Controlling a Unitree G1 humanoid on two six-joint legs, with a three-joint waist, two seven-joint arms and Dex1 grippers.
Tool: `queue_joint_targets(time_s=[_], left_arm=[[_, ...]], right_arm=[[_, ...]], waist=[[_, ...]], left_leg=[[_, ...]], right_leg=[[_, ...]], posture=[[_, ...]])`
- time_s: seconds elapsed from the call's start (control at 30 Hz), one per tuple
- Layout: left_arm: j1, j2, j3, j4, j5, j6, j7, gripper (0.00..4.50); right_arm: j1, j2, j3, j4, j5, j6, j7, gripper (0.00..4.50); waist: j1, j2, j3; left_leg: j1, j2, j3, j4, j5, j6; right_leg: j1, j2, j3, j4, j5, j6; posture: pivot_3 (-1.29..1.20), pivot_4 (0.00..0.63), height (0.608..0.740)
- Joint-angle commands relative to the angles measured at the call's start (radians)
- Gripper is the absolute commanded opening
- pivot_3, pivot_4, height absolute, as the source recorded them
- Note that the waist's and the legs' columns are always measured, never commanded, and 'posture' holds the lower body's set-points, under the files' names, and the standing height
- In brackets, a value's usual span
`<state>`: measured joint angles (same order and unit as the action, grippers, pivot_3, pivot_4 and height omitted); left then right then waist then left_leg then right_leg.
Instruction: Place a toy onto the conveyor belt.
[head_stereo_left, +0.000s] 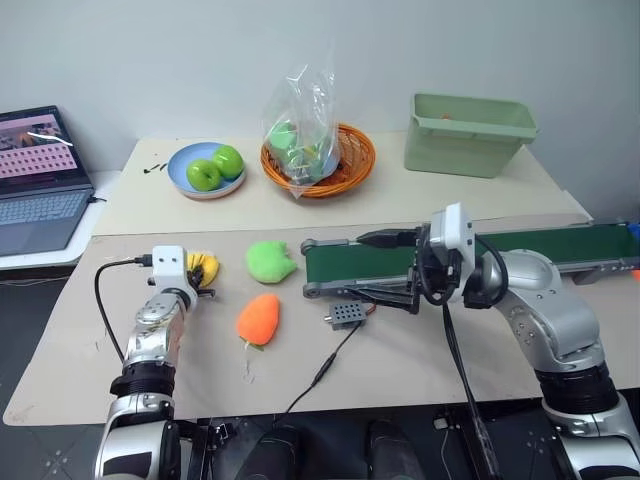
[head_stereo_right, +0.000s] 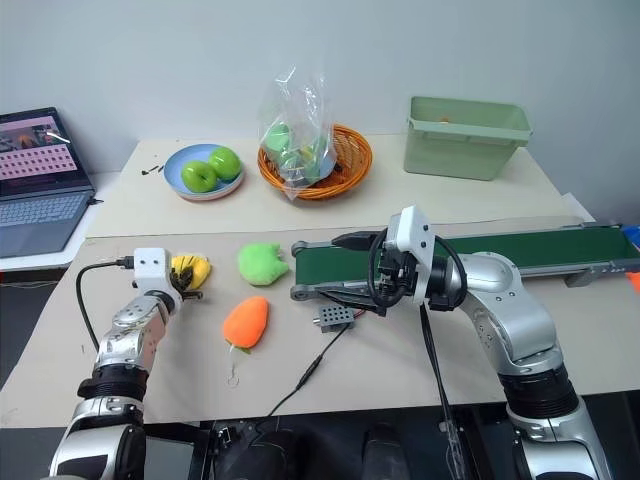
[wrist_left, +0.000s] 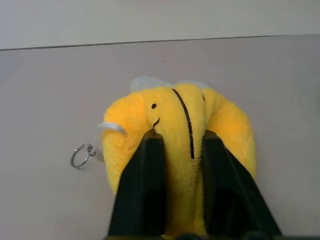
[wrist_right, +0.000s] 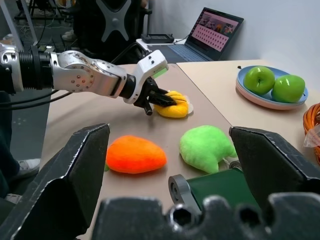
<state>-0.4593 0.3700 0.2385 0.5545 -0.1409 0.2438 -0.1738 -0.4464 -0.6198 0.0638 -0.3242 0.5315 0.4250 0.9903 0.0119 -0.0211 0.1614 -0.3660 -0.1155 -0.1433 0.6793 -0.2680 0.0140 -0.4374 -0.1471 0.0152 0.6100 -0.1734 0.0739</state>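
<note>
Our left tool (wrist_left: 177, 150) pinching toy (wrist_left: 180, 120), toy resting on tabletop (head_stereo_left: 400, 370), ready for lift toward conveyor belt (head_stereo_left: 370, 262). Our right tool (wrist_right: 170, 165) spread, hovering over belt end, well apart.

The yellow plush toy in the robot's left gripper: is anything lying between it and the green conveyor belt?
Yes. The light green plush lies on the table between the yellow toy, clamped in the left gripper, and the near end of the conveyor belt. The orange carrot plush lies just off that line.
</note>
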Motion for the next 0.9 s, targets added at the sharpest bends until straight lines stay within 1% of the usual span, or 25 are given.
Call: queue_joint_targets(time_s=[0.03,0.2,0.27,0.3,0.4,0.5,0.57,0.67,0.73,0.8,0.9], left_arm=[[0.012,-0.006,-0.008,0.046,0.005,0.026,-0.003,0.03],[0.019,-0.012,-0.009,0.035,0.011,0.022,0.015,0.03],[0.028,-0.01,-0.021,0.007,0.035,-0.002,0.039,0.03],[0.04,-0.003,-0.04,-0.031,0.073,-0.04,0.069,0.03],[0.068,-0.005,-0.064,-0.184,0.146,-0.099,0.153,0.03],[0.098,-0.005,-0.1,-0.434,0.248,-0.164,0.226,0.03],[0.114,0.004,-0.178,-0.567,0.324,-0.199,0.202,0.03],[0.12,-0.015,-0.287,-0.701,0.353,-0.202,0.126,0.03],[0.116,-0.06,-0.328,-0.765,0.299,-0.178,0.077,0.03],[0.114,-0.118,-0.345,-0.785,0.215,-0.124,0.024,0.03],[0.122,-0.199,-0.351,-0.745,0.026,0.071,-0.106,0.03]], right_arm=[[-0.015,-0.004,-0.037,-0.025,0.003,-0.017,-0.012,4.5],[-0.019,-0.004,-0.034,-0.016,-0.003,-0.018,-0.018,4.5],[-0.02,-0.003,-0.032,-0.012,-0.005,-0.018,-0.018,4.5],[-0.022,-0.003,-0.03,-0.009,-0.008,-0.017,-0.02,4.5],[-0.024,-0.004,-0.022,0.003,-0.02,-0.014,-0.02,4.5],[-0.022,-0.003,-0.022,0.015,-0.029,-0.021,-0.014,4.5],[-0.022,0.001,-0.023,0.021,-0.03,-0.021,-0.014,4.5],[-0.022,0.008,-0.021,0.027,-0.035,-0.022,-0.013,4.5],[-0.018,0.011,-0.017,0.031,-0.042,-0.024,-0.016,4.5],[-0.014,0.011,-0.015,0.033,-0.051,-0.027,-0.018,4.5],[-0.01,0.017,-0.026,0.028,-0.053,-0.022,-0.032,4.5]], waist=[[0.0,0.0,0.0],[0.0,0.0,0.0],[0.0,0.0,0.0],[0.0,0.0,0.0],[-0.002,0.0,0.0],[-0.002,-0.003,0.002],[0.001,-0.004,0.002],[0.006,-0.004,0.002],[0.005,-0.004,0.002],[0.002,-0.004,0.002],[-0.007,-0.004,0.002]], left_leg=[[0.0,0.0,0.0,0.0,0.0,0.0],[0.001,0.0,0.0,0.0,0.0,0.0],[0.002,0.0,0.0,0.0,0.0,0.0],[0.002,0.0,0.0,0.0,0.0,0.0],[0.001,0.0,0.001,0.0,0.0,0.0],[-0.003,0.001,0.001,0.0,0.0,-0.001],[-0.004,0.002,0.001,0.0,0.001,-0.001],[-0.004,0.001,0.002,0.0,0.0,0.0],[-0.003,0.001,0.003,0.0,-0.001,0.001],[-0.003,0.002,0.004,0.0,-0.001,0.001],[-0.002,0.003,0.006,0.0,-0.001,0.001]], right_leg=[[0.0,0.0,0.0,0.0,0.0,0.0],[0.001,0.0,0.0,0.0,0.0,0.0],[0.001,0.0,0.0,0.0,0.0,0.0],[0.001,0.0,0.0,0.0,0.0,0.0],[0.001,0.0,0.0,-0.001,0.0,0.0],[-0.004,0.0,0.001,0.0,0.0,-0.001],[-0.004,0.001,0.0,-0.001,0.001,-0.001],[-0.003,0.0,0.0,-0.002,0.001,-0.001],[-0.002,0.0,0.001,-0.002,0.001,-0.001],[-0.002,0.0,0.001,-0.002,0.001,0.0],[-0.002,0.001,0.001,-0.001,0.001,0.0]], posture=[[0.0,0.15,0.74],[0.0,0.15,0.74],[0.0,0.15,0.74],[0.0,0.15,0.74],[0.0,0.15,0.74],[0.0,0.15,0.74],[0.0,0.15,0.74],[0.0,0.15,0.74],[0.0,0.15,0.74],[0.0,0.15,0.74],[0.0,0.15,0.74]])
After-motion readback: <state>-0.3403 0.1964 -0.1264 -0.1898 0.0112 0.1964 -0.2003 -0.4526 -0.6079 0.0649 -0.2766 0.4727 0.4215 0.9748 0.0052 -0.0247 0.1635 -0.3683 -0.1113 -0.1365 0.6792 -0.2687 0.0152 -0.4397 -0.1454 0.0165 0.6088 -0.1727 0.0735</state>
